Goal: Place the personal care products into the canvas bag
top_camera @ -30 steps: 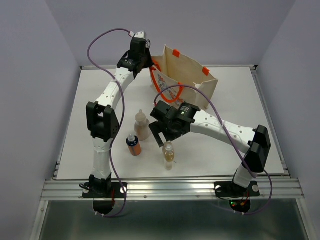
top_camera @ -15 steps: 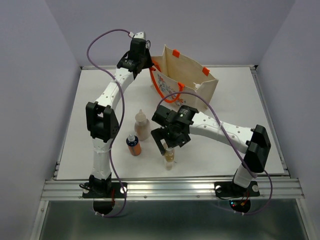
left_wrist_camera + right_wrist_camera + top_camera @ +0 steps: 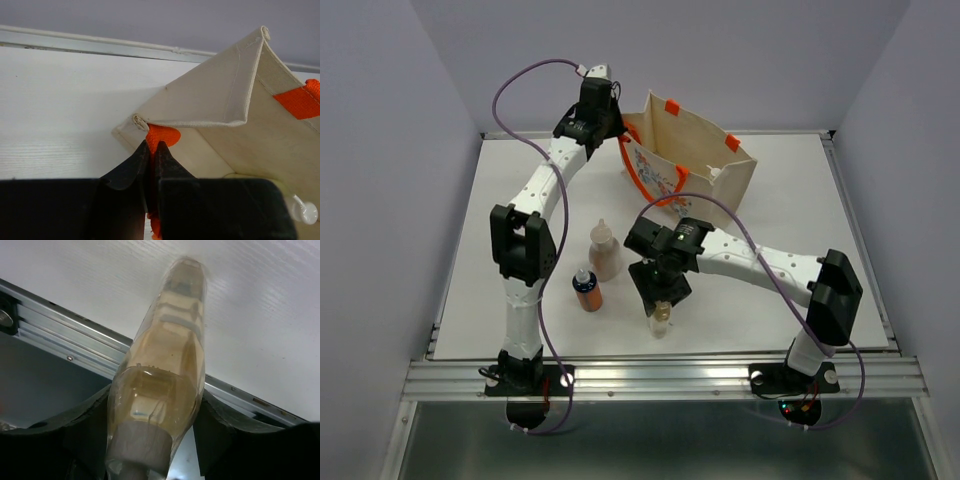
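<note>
The canvas bag stands open at the back of the table. My left gripper is shut on the orange handle at the bag's near corner. The clear amber bottle stands upright near the front edge. My right gripper has come down over it from above. In the right wrist view both fingers press the sides of that amber bottle just below its cap. A peach-pink bottle and an orange-brown bottle with a blue band stand to its left.
The aluminium rail of the table's front edge runs just below the amber bottle. Something pale and rounded lies inside the bag. A purple cable arcs over the right arm.
My right gripper dropped down over the amber bottle and closed on it. The left arm and the bag stayed put.
</note>
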You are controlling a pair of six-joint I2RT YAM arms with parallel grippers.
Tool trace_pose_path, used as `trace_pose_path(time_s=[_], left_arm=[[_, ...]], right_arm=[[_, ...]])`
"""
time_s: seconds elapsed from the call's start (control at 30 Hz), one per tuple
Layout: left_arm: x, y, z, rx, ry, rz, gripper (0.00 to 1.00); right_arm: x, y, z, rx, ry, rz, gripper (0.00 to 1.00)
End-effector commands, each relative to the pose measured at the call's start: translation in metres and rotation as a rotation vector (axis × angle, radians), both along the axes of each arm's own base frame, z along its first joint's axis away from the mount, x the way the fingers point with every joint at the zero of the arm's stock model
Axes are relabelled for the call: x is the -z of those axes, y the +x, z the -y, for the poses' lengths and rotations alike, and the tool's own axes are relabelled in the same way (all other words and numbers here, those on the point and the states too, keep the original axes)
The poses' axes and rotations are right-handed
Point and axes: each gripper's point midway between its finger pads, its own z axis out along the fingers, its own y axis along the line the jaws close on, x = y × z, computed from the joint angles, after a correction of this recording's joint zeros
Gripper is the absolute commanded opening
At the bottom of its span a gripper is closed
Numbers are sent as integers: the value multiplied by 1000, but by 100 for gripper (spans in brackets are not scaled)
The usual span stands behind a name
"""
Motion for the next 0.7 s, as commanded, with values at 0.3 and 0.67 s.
trace_pose_path(time_s=[0.3, 0.67], left_arm=[[-51, -10, -6, -17, -20, 98, 0], [-50, -9, 0, 1, -33, 99, 0]], right_arm=[[-139, 103, 29, 125, 41, 575, 1], [-339, 212, 84, 229, 251, 1116, 1]])
